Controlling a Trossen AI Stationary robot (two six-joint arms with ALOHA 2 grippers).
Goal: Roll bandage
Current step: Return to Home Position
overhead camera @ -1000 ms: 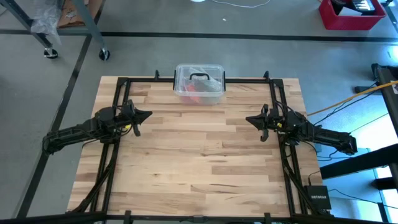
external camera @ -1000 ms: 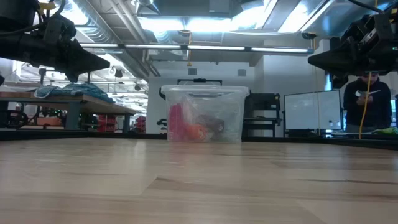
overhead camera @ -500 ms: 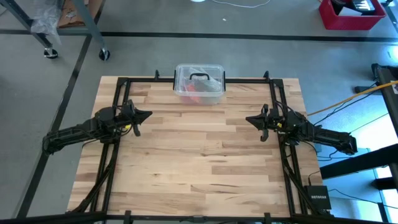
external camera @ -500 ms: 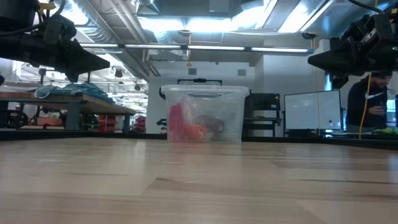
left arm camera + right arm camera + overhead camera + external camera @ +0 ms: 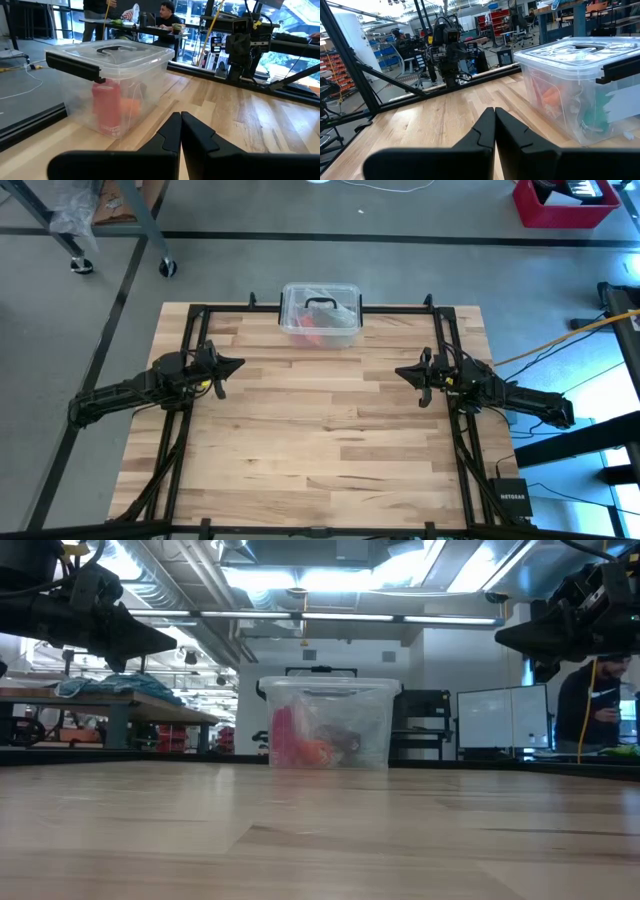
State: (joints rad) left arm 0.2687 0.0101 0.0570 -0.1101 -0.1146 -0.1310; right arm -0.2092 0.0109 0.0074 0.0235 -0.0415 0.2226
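The bandage is out of view on the open table. A clear plastic box (image 5: 320,315) with a black handle stands closed at the table's far edge, centre, with red and orange items inside; whether the bandage is among them I cannot tell. My left gripper (image 5: 240,364) hovers shut above the table's left side, pointing level toward the middle. My right gripper (image 5: 398,371) hovers shut above the right side, facing it. Both hold nothing.
A black frame (image 5: 440,340) runs along the table's left, right and far sides. The bare wooden top (image 5: 320,440) lies between the arms and toward the near edge. A person (image 5: 600,705) stands in the room beyond the table.
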